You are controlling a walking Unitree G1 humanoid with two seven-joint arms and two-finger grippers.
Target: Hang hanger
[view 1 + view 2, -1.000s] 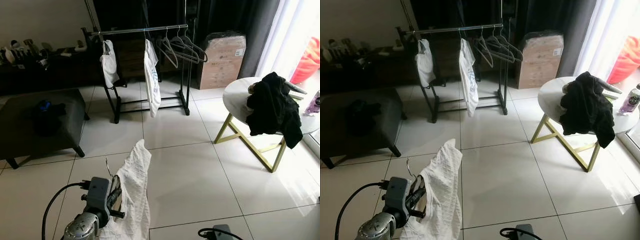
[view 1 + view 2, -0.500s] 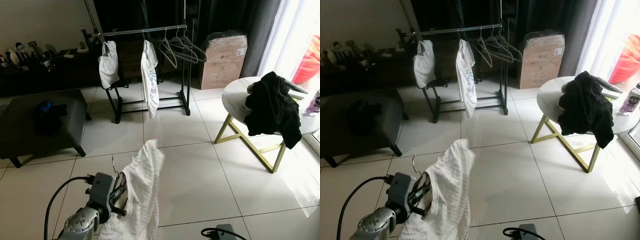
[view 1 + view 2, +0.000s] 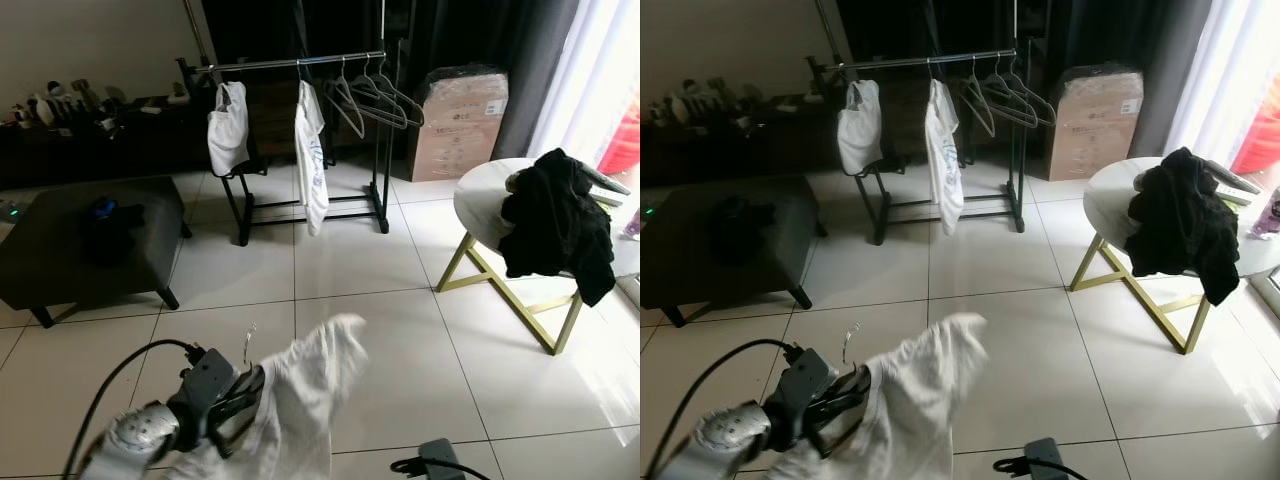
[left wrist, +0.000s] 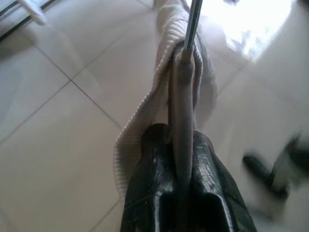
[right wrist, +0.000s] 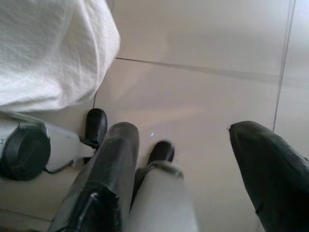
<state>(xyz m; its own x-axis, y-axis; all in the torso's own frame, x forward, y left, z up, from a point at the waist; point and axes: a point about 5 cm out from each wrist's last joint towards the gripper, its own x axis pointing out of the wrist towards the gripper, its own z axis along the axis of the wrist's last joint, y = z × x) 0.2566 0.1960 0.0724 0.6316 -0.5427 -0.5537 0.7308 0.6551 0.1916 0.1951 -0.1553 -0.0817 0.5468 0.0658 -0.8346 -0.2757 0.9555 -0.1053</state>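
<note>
Left eye view: left gripper (image 3: 243, 392) low at left, carrying hanger (image 3: 247, 340) with white garment (image 3: 300, 395) draped on it; clothes rack (image 3: 300, 62) well apart across the tiled floor (image 3: 380, 330).
Left wrist view: fingers (image 4: 149, 193) pinched on the hanger's neck.
Right wrist view: right gripper (image 5: 183, 169) idle, fingers spread, nothing held.
Judged step: transport. Next: close in on the rack, lift the hook over the rail.

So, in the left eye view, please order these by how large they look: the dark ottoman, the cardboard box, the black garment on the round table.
1. dark ottoman, clearly the largest.
2. and 3. black garment and cardboard box: they look alike, and the box stands farther away, so I would not rank them.
</note>
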